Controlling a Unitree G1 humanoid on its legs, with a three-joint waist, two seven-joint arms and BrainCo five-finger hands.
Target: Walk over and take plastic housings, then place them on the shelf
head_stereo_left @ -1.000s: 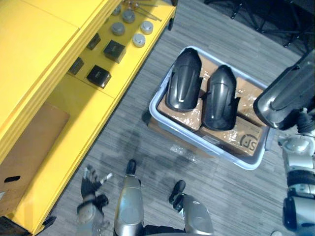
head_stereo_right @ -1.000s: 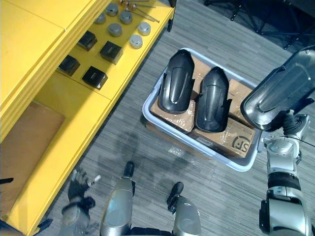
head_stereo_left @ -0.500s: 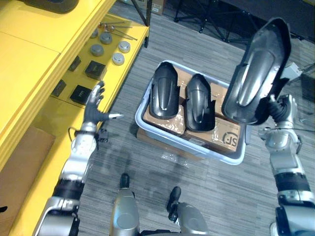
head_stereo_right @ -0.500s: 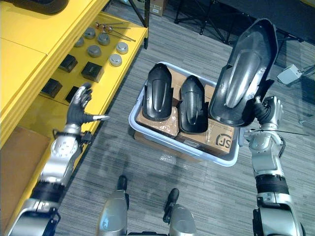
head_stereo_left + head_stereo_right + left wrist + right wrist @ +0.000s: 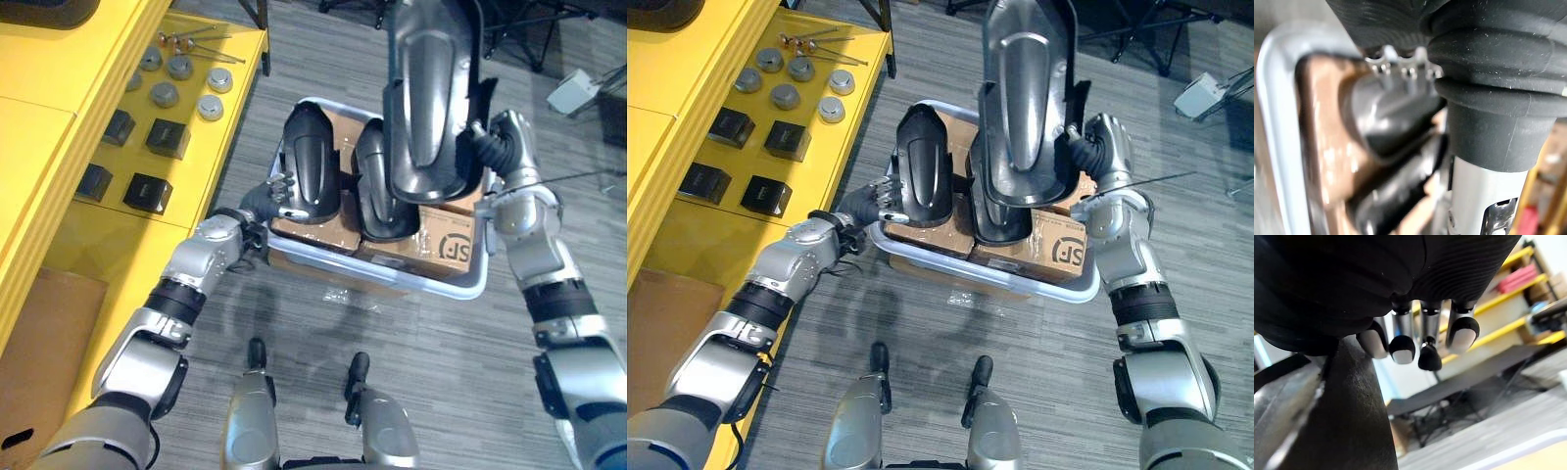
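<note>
Carpet floor [image 5: 323,333] lies nearest; just beyond it stands a pale bin [image 5: 441,286] holding cardboard boxes [image 5: 446,245]. Two black housings rest on the boxes side by side — the left housing [image 5: 309,162] and the right housing [image 5: 377,220]. The left robot hand [image 5: 265,196] reaches to the left housing's left edge, its fingers loosely extended above it. Above the bin the right robot hand [image 5: 500,147] grips a third housing [image 5: 426,88] by its right edge, upright. At left, the yellow shelf [image 5: 59,235] carries black blocks [image 5: 147,191] and, farther, silver discs [image 5: 165,94].
</note>
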